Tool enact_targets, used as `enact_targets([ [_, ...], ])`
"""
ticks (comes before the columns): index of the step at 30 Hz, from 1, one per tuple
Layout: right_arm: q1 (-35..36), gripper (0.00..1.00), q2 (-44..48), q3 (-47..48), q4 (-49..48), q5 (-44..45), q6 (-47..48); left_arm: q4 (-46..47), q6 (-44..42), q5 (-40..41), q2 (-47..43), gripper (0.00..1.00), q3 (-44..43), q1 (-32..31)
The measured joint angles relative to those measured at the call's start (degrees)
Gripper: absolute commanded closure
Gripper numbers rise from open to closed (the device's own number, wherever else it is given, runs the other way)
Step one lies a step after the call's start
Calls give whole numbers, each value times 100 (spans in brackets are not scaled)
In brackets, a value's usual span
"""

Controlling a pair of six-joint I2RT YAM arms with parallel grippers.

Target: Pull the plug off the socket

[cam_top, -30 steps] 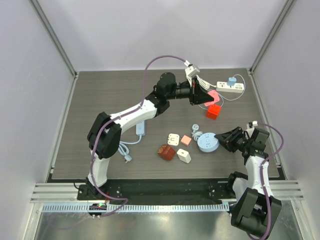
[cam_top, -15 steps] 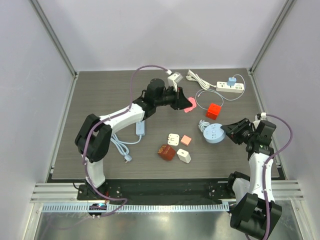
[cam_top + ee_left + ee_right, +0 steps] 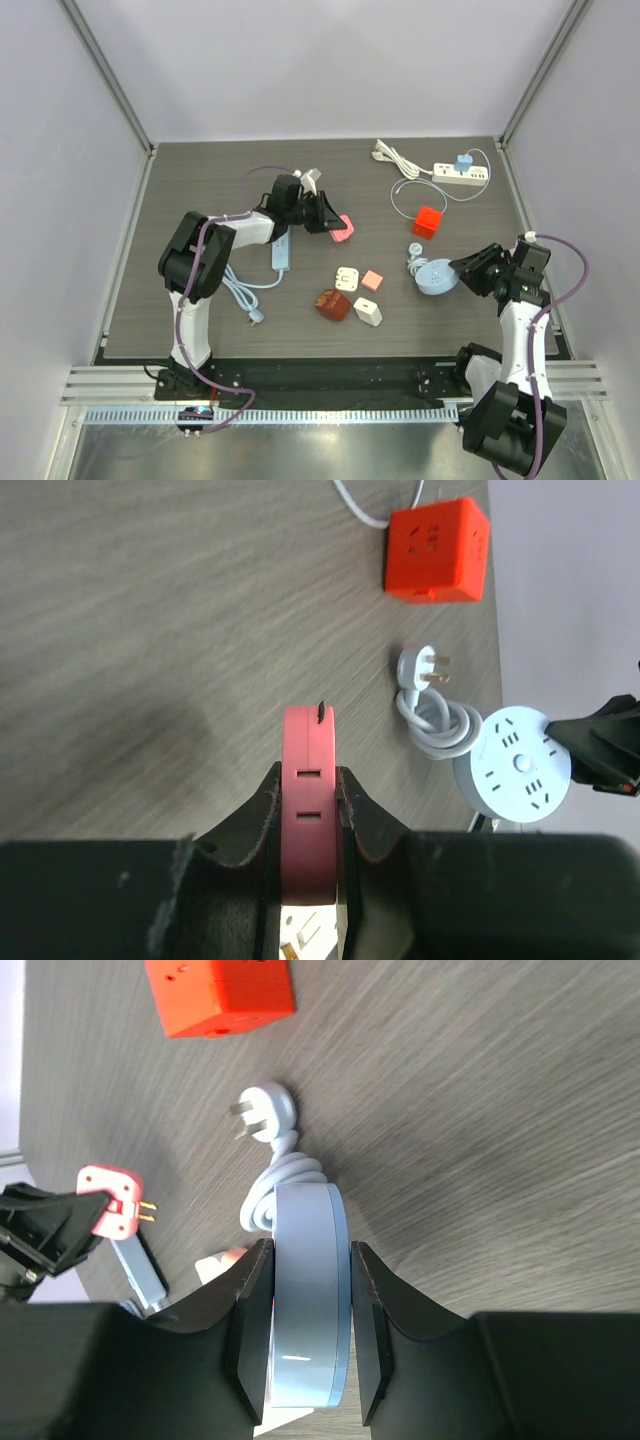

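Note:
My left gripper (image 3: pixel 330 222) is shut on a pink plug (image 3: pixel 343 228), held near the table's middle; in the left wrist view the plug (image 3: pixel 309 810) sits edge-on between the fingers (image 3: pixel 258 820). My right gripper (image 3: pixel 470 268) is shut on the round light-blue socket (image 3: pixel 437 277), seen on edge in the right wrist view (image 3: pixel 308 1300). The socket's white cord and plug (image 3: pixel 265 1110) are coiled beside it. Plug and socket are far apart.
A red cube socket (image 3: pixel 428 221), a white power strip (image 3: pixel 460 174) with a blue plug, a white cord at the back, and small adapters (image 3: pixel 348 278), a brown cube (image 3: pixel 332 304) and a white block (image 3: pixel 367 312) lie mid-table. A grey-blue strip (image 3: pixel 282 255) lies left.
My left arm has drawn back to the left with the pink plug, away from the red cube. My right gripper has carried the round socket slightly right and down.

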State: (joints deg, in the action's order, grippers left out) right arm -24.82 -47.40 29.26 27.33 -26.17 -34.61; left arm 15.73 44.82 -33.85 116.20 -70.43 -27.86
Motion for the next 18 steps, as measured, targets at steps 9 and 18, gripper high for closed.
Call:
enact_targets([
  [9,-122,99,-337,33,24,586,-107,162,190,192,42,78,439,-254],
  [18,-205,94,-474,122,35,1519,-310,236,323,505,42,53,756,-289],
])
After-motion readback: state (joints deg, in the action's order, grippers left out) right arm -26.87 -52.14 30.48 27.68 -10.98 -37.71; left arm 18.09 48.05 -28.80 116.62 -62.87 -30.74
